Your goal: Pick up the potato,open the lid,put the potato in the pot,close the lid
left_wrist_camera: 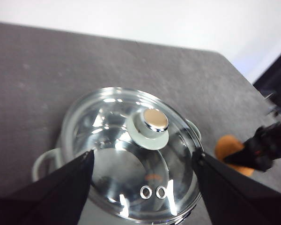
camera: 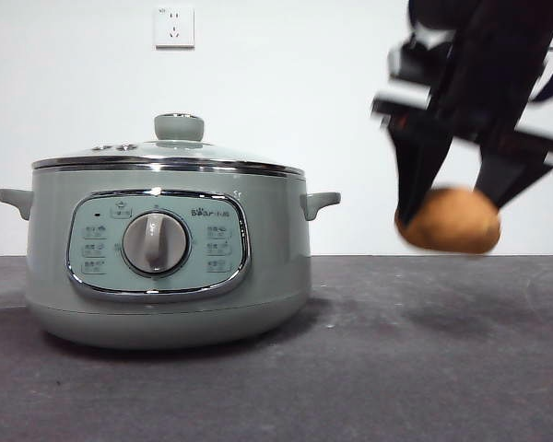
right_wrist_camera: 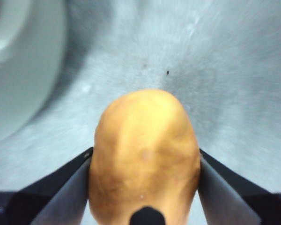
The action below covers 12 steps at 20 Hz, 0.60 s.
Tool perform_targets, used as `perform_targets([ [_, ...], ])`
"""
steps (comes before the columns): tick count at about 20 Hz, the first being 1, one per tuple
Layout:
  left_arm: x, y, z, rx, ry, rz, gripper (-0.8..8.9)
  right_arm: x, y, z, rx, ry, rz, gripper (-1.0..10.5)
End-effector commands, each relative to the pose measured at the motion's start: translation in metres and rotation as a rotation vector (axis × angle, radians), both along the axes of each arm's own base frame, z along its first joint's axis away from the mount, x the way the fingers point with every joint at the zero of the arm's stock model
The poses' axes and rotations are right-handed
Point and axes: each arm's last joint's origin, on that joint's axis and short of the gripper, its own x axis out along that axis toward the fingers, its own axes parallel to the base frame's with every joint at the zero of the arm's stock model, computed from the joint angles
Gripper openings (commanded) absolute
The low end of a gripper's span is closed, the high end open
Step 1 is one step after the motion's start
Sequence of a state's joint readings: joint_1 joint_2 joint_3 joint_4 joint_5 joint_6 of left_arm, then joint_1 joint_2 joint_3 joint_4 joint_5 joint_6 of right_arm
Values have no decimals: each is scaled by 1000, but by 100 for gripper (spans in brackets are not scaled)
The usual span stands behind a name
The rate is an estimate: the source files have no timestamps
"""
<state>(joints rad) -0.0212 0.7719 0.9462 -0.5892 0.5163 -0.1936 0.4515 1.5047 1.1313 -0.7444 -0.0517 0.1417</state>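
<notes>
The pale green pot [camera: 166, 258] stands on the dark table at the left of the front view, with the glass lid [camera: 170, 157] shut on it. My right gripper [camera: 452, 216] is shut on the orange-brown potato [camera: 449, 221] and holds it in the air to the right of the pot, above the table; the potato fills the right wrist view [right_wrist_camera: 144, 154]. My left gripper [left_wrist_camera: 143, 161] is open and empty, hanging above the lid [left_wrist_camera: 131, 150] and its knob [left_wrist_camera: 152, 124]. The left wrist view also shows the potato [left_wrist_camera: 227, 150] beside the pot.
The dark grey table [camera: 396, 368] runs to a white wall with a power socket [camera: 174, 27]. The pot's side handles [camera: 321, 203] stick out on both sides.
</notes>
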Motion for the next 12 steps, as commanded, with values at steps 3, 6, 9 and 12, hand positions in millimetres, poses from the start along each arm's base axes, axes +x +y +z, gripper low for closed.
perform_targets([
  [3,25,-19,-1,6,-36,-109,355,-29,-14,39,38,-85,2,-12],
  [6,42,-40,0,42,-31,-134,355,-44,-21,54,54,-125,-1,-12],
  [9,60,-67,-3,88,-44,-144,355,-53,-26,63,65,-148,-1,-12],
  [12,78,-91,-15,156,-34,-146,355,-56,-27,65,66,-150,-1,-12],
])
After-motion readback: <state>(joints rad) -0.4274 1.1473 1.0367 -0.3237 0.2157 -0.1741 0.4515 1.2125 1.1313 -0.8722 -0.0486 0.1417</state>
